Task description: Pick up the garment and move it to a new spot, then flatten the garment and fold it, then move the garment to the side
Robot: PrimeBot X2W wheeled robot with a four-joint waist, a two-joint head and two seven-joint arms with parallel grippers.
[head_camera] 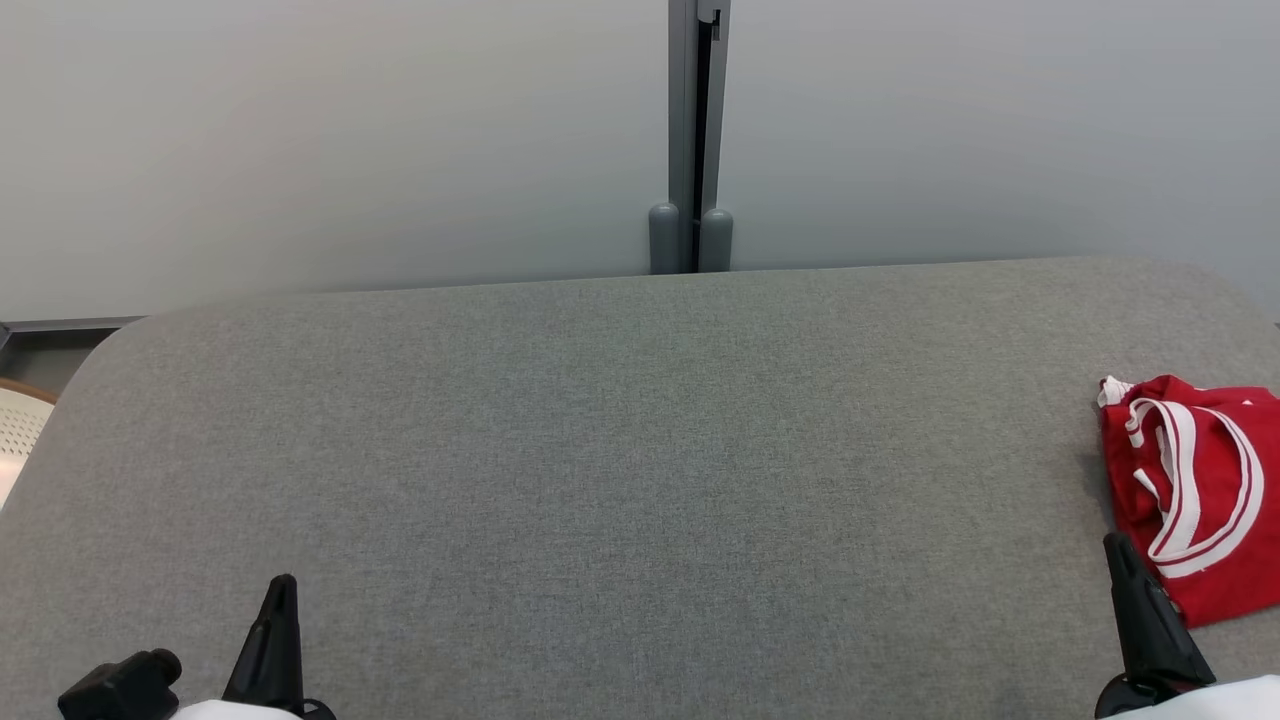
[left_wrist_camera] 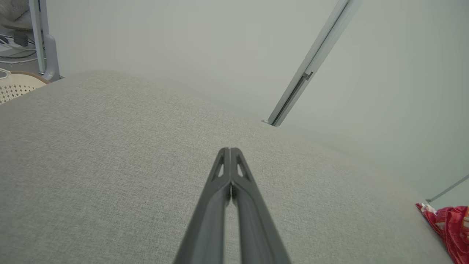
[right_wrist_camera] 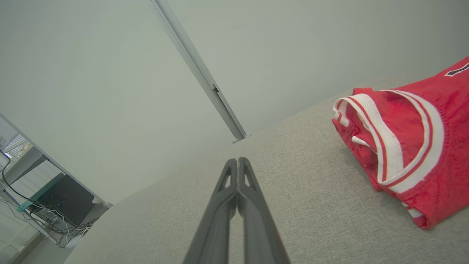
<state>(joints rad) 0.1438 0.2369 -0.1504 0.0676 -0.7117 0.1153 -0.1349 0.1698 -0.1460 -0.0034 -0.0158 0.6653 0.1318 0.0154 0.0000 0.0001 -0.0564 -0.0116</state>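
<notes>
The garment (head_camera: 1195,490) is a red jersey with white-and-red striped trim, lying in a folded heap at the right edge of the grey table (head_camera: 600,450). In the right wrist view the garment (right_wrist_camera: 410,146) lies to the right of my shut, empty right gripper (right_wrist_camera: 238,160). The right gripper (head_camera: 1118,545) hovers just left of the jersey's near corner, not touching it. My left gripper (head_camera: 283,582) sits at the lower left, far from the cloth. Its fingertips (left_wrist_camera: 229,150) are pressed together over bare table, with the garment (left_wrist_camera: 449,227) at the far right.
A grey partition wall with a vertical metal post (head_camera: 692,130) runs behind the table. A pale perforated basket (head_camera: 20,425) stands off the table's left edge. Desks and cables (right_wrist_camera: 44,212) lie beyond the far side in the right wrist view.
</notes>
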